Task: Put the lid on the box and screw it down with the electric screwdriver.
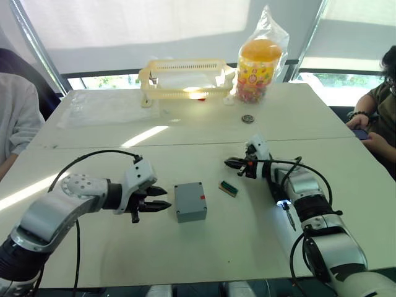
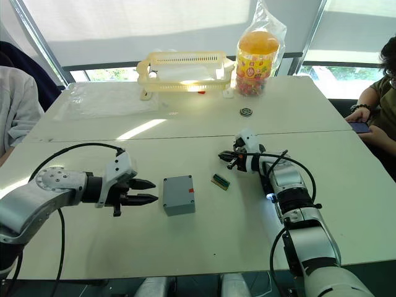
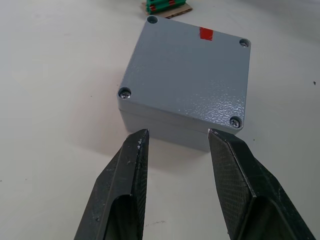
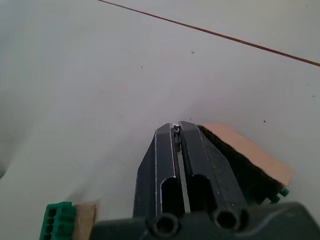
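Left wrist view put the box (image 3: 184,82), lid (image 3: 192,60) already seated, at frame centre just ahead of my left gripper (image 3: 177,137), jaws parted and empty; right gripper (image 4: 177,131) pinched together.

Matt, finely textured grey lid (image 3: 187,75) with metal corner screws; smooth matt white table (image 1: 204,247).

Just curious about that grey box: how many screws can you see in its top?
3: screws sit in three corners of the lid on the box, two nearest the left gripper and one far; the fourth corner's hole looks empty.
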You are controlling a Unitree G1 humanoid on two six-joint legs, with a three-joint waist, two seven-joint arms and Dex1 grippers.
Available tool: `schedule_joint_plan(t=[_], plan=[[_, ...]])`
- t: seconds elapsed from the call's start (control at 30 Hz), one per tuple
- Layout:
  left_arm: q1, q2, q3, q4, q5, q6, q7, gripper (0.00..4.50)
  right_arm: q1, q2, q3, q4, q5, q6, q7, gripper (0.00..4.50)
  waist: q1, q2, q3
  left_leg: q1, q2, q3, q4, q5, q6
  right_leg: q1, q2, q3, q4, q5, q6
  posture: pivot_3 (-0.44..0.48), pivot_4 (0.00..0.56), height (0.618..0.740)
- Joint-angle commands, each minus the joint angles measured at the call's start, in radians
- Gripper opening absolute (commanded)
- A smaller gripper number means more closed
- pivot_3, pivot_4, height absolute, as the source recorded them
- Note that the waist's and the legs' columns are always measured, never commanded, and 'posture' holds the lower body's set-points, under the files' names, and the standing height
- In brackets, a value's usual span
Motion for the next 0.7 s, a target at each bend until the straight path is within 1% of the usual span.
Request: schedule_joint_plan(t=[0.03, 0.27, 0.37, 0.5, 0.67, 0.7], plan=[[-0.005, 0.0, 0.013, -0.016, 0.003, -0.017, -0.001, 1.87, -0.011, -0.01, -0.002, -0.042, -0.003, -0.009, -0.005, 0.07, 0.0, 0.0, 0.0, 0.0, 0.0, 0.0, 0.0, 0.0, 0.0, 0.0, 0.0, 0.0, 0.0, 0.0, 0.0, 0.0, 0.15, 0.74], [0.004, 0.001, 0.016, -0.02, 0.002, -0.016, 0.002, 1.87, -0.022, -0.009, -0.019, -0.057, 0.012, -0.003, -0.016, 0.07, 0.0, 0.0, 0.0, 0.0, 0.0, 0.0, 0.0, 0.0, 0.0, 0.0, 0.0, 0.0, 0.0, 0.0, 0.0, 0.0, 0.15, 0.74], [0.006, 0.002, 0.019, -0.02, 0.001, -0.015, 0.003, 1.87, -0.018, -0.015, -0.032, -0.126, 0.034, 0.029, -0.017, 0.07, 0.0, 0.0, 0.0, 0.0, 0.0, 0.0, 0.0, 0.0, 0.0, 0.0, 0.0, 0.0, 0.0, 0.0, 0.0, 0.0, 0.15, 0.74], [0.005, 0.005, 0.021, -0.011, 0.003, -0.019, -0.001, 1.87, 0.013, -0.032, -0.045, -0.287, 0.07, 0.11, -0.023, 0.07, 0.001, 0.0, 0.0, 0.0, 0.0, 0.0, 0.0, 0.0, 0.0, 0.0, 0.0, 0.0, 0.0, 0.0, 0.0, 0.0, 0.15, 0.74], [-0.001, 0.012, 0.027, 0.003, 0.004, -0.023, -0.009, 1.87, 0.078, -0.054, -0.058, -0.544, 0.142, 0.269, -0.041, 0.07, 0.004, 0.0, 0.0, 0.0, 0.0, 0.0, 0.0, 0.0, 0.0, 0.0, 0.0, 0.0, 0.0, 0.0, 0.0, 0.0, 0.15, 0.74], [-0.01, 0.014, 0.04, 0.011, -0.005, -0.019, -0.014, 1.87, 0.106, -0.06, -0.058, -0.629, 0.167, 0.318, -0.044, 0.07, 0.004, 0.0, 0.0, 0.0, 0.0, 0.0, 0.0, 0.0, 0.0, 0.0, 0.0, 0.0, 0.0, 0.0, 0.0, 0.0, 0.15, 0.74]])
